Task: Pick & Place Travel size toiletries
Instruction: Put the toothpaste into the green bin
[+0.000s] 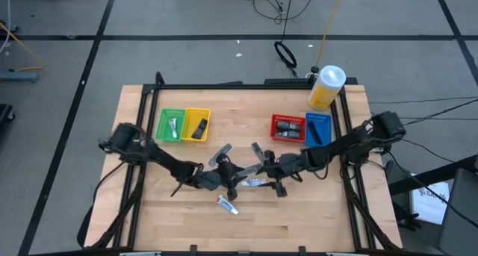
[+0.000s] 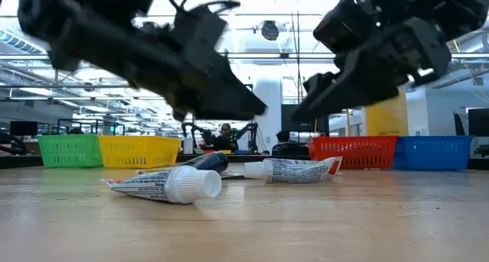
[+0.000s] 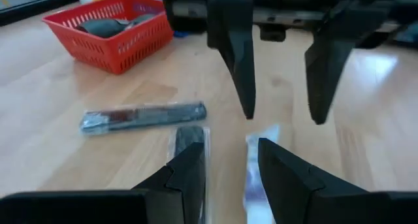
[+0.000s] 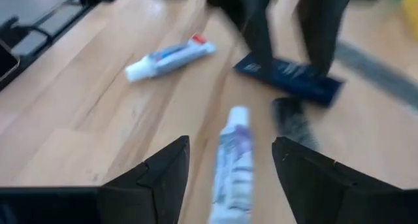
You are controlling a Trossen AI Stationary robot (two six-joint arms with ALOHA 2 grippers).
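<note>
Several toiletries lie flat mid-table. The white tube with red-blue marks [image 1: 228, 204] [image 4: 170, 57] is nearest the near edge. A silver tube [image 1: 254, 183] [image 4: 232, 159], a dark blue sachet [image 4: 287, 77], a black sachet [image 3: 189, 139] and a dark tube [image 3: 144, 116] lie beside it. My left gripper [image 1: 228, 180] [image 3: 228, 145] is open and hovers over the black sachet and the silver tube [image 3: 261, 139]. My right gripper [image 1: 263, 172] [image 4: 230, 142] faces it, open, with the silver tube in line between its fingers below. In the low view both grippers hang clear of the table.
Along the far side stand a green basket [image 1: 171, 125], a yellow basket [image 1: 196, 125], a red basket [image 1: 287, 127] holding dark items, and a blue basket [image 1: 318, 129]. A yellow white-capped jar [image 1: 326, 86] stands at the far right corner. The two grippers are close together, tip to tip.
</note>
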